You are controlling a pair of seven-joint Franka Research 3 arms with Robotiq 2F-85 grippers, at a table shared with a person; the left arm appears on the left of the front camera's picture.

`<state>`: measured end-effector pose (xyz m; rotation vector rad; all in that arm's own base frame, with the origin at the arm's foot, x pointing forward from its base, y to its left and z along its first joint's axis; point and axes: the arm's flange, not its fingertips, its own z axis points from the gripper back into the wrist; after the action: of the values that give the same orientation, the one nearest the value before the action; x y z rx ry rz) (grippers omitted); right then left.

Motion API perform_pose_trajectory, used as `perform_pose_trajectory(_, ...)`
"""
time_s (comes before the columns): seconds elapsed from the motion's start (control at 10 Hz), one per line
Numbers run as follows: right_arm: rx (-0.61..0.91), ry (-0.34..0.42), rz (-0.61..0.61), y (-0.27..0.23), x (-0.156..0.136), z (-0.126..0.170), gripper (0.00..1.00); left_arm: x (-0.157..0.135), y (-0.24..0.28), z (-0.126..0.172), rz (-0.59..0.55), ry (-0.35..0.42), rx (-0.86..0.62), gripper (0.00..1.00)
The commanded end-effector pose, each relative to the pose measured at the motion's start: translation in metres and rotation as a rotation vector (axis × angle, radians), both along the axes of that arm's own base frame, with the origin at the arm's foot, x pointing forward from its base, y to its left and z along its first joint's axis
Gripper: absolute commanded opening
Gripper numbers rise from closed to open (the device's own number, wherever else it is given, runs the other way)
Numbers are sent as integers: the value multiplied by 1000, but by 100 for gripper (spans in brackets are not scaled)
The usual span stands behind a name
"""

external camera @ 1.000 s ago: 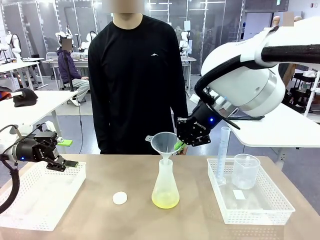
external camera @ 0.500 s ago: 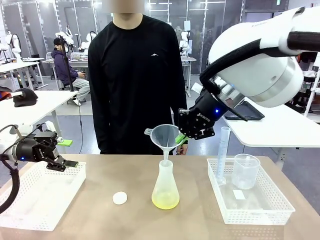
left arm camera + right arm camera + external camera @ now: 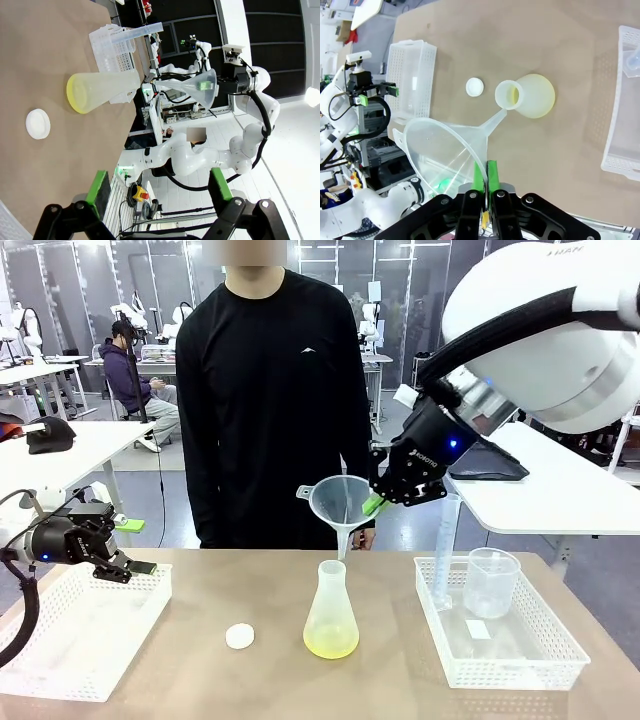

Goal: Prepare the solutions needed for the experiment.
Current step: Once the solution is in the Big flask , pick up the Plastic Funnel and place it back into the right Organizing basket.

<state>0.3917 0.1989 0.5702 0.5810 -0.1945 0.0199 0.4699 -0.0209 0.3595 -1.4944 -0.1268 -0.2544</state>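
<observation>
Lighting: bright, even and diffuse, from overhead fixtures in the hall. Shadows on the table point(image 3: 200, 680) are faint and soft-edged, lying directly beneath the flask point(image 3: 331, 605). The solutions point(image 3: 331, 643) glow where light passes through. There are small glints on the funnel point(image 3: 340, 502), and the right arm's white shell point(image 3: 560, 330) nears clipping. The front view is sharp near, slightly soft far. Both wrist views bow straight lines at their edges. In the left wrist view the far background burns out white.
</observation>
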Motion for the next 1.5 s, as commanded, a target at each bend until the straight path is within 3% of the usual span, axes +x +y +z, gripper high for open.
perform_pose_trajectory(0.0,2,30,-2,-22,3,8,0,0,0,1,-3,-11,3,100)
perform_pose_trajectory(0.3,-107,22,-10,-85,9,12,0,0,0,1,-3,-11,3,100)
perform_pose_trajectory(0.5,-78,-9,-103,-137,2,12,0,0,0,1,-3,-11,3,100)
perform_pose_trajectory(0.8,-81,15,-227,-200,-2,6,0,0,0,1,-3,-11,3,100)
perform_pose_trajectory(1.4,-77,184,-267,-213,-1,-35,0,0,0,1,-3,-11,3,100)
